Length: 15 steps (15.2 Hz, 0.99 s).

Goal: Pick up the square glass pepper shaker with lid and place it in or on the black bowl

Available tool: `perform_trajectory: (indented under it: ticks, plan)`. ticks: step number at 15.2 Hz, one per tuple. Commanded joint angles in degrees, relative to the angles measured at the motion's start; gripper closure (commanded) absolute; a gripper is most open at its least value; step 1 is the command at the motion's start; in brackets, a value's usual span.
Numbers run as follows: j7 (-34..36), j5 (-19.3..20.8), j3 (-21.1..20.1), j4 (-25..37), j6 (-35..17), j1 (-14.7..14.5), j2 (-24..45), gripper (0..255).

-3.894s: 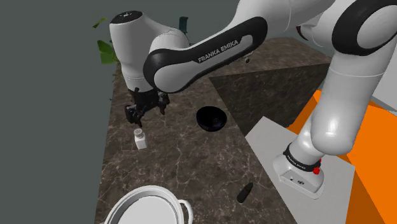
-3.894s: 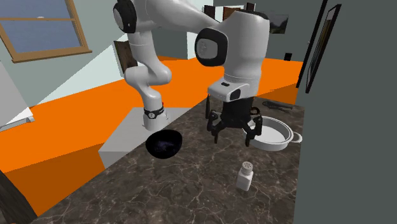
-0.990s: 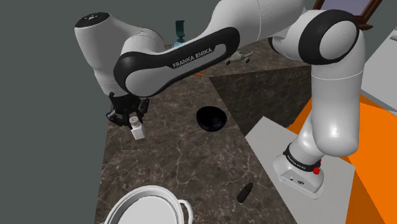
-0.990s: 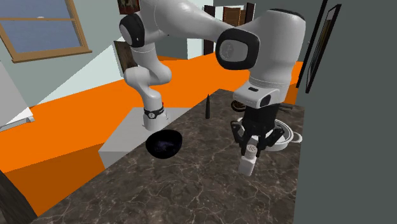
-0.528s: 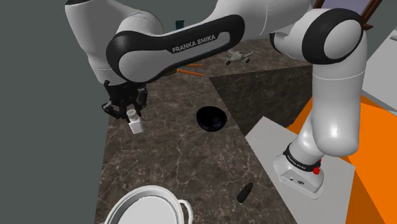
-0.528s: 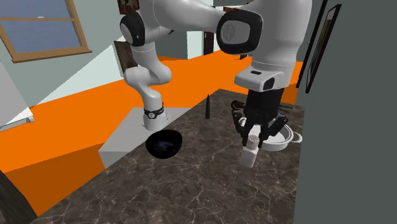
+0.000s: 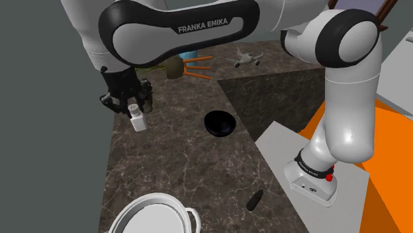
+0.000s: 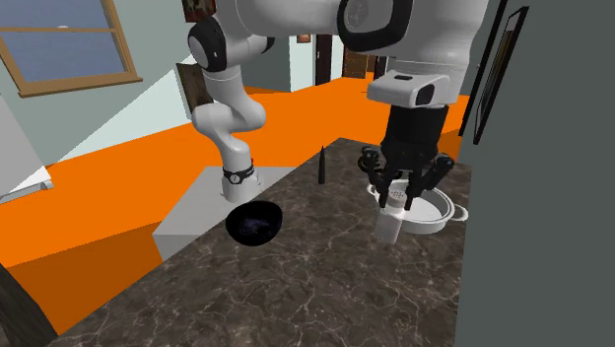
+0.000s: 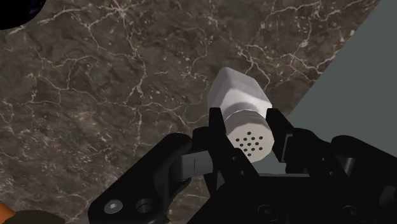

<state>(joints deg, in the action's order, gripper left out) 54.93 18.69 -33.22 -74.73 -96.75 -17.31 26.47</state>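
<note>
The gripper [image 9: 245, 130] is closed on the white square pepper shaker [image 9: 236, 98], clamping it at its perforated lid. The shaker hangs beneath the gripper, clear of the dark marble countertop [image 7: 179, 165]. The black bowl [image 7: 220, 123] rests well apart from the gripper, toward the stand [image 7: 311, 180].

dark marble counter [image 7: 179, 165], black bowl [image 7: 220, 123], white pot [image 7: 153, 215]

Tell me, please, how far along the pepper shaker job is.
Grasp done: the fingers clasp the white pepper shaker at its lid. In hand: it hangs above the dark marble counter. Left: carrying it to the black bowl and releasing it.
</note>
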Motion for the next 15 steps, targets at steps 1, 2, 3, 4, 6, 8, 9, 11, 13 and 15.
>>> perform_trajectory:
  ticks: [1, 2, 3, 4, 6, 8, 9, 11, 13, 15]
  plan:
    - [-0.2, 0.0, -0.1, 1.6, 1.6, -0.3, 0.0, 255]
    - [-0.3, 0.0, -0.1, 2.6, 2.4, -0.5, 0.1, 255]
    - [-0.4, 0.0, -0.1, 3.6, 3.2, -0.7, 0.3, 255]
    - [-0.4, 0.1, -0.1, 4.1, 3.7, -0.8, 0.3, 255]
    - [-1.9, -2.7, -0.8, -3.9, 0.9, 3.1, -5.6, 255]
    - [-3.9, -5.6, -1.2, -10.8, -1.2, 6.4, -11.2, 255]
    - [-5.1, -7.1, -1.2, -13.9, -2.1, 7.9, -14.0, 255]
    - [-7.8, -10.2, -0.9, -19.6, -3.6, 10.5, -19.4, 255]
    - [-10.8, -13.2, 0.0, -24.8, -4.7, 12.4, -24.7, 255]
    - [-14.0, -16.0, 1.3, -29.5, -5.4, 13.8, -29.8, 255]
